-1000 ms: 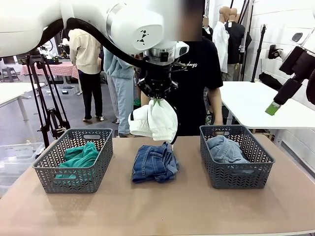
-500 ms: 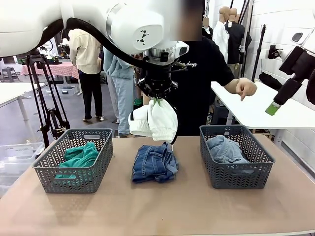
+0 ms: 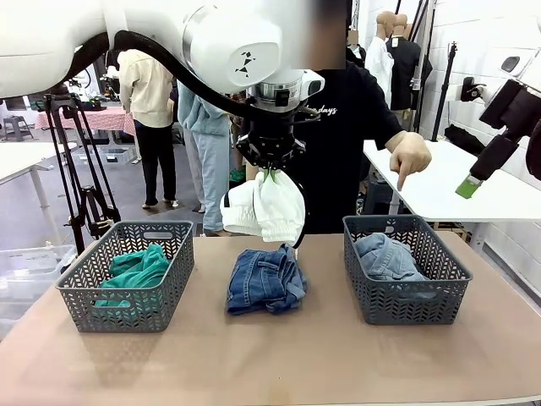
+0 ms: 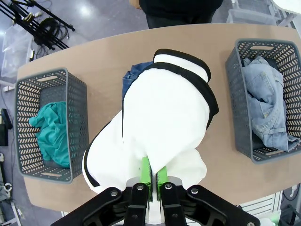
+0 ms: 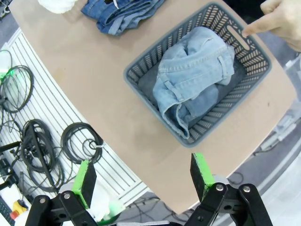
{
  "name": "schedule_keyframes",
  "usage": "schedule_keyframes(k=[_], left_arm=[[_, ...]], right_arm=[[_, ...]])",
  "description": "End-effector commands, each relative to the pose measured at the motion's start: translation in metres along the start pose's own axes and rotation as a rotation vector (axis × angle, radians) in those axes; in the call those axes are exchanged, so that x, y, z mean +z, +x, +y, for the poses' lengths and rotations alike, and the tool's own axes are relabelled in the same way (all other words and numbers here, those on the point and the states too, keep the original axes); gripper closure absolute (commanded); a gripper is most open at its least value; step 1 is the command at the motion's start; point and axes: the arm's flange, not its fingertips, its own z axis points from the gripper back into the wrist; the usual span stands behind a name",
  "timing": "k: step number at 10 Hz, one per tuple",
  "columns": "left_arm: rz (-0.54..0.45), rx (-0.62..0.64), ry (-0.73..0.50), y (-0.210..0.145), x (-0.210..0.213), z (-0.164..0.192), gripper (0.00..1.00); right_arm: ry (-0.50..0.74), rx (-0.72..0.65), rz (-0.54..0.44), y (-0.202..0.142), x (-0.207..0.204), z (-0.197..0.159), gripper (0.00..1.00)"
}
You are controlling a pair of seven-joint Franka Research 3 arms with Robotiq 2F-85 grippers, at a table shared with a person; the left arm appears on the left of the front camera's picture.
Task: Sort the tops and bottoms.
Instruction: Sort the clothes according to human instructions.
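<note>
white black-edged bottoms point(image 3: 269, 211) are hanging grasped by the left pincer point(image 3: 270, 173), needing rim clearance entering the pale-denim basket point(image 3: 406, 300); right pincer point(image 5: 143, 178) is idling released.

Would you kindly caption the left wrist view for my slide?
Left tool grips the white garment above the darker denim.

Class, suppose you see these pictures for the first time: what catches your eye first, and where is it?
The left gripper, shut on the white garment with black edging, dangles it above the darker-blue denim lying on the table. Beyond, the person's hand points down at the right basket holding pale-blue denim; a teal-green top lies in the left basket.
</note>
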Motion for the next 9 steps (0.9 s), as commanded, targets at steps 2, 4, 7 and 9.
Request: schedule_keyframes(k=[2,4,7,9], left_arm=[[-0.005,-0.002,0.013,0.0,0.004,0.002,1.0],[-0.005,-0.002,0.013,0.0,0.004,0.002,1.0],[-0.005,-0.002,0.013,0.0,0.004,0.002,1.0],[-0.005,-0.002,0.013,0.0,0.004,0.002,1.0]], right_arm=[[-0.009,-0.006,0.015,-0.003,-0.005,0.001,0.0],[-0.009,-0.006,0.015,-0.003,-0.005,0.001,0.0],[-0.036,-0.017,0.005,-0.014,0.017,0.011,0.0],[-0.048,-0.056,0.018,-0.039,0.03,0.02,0.0]])
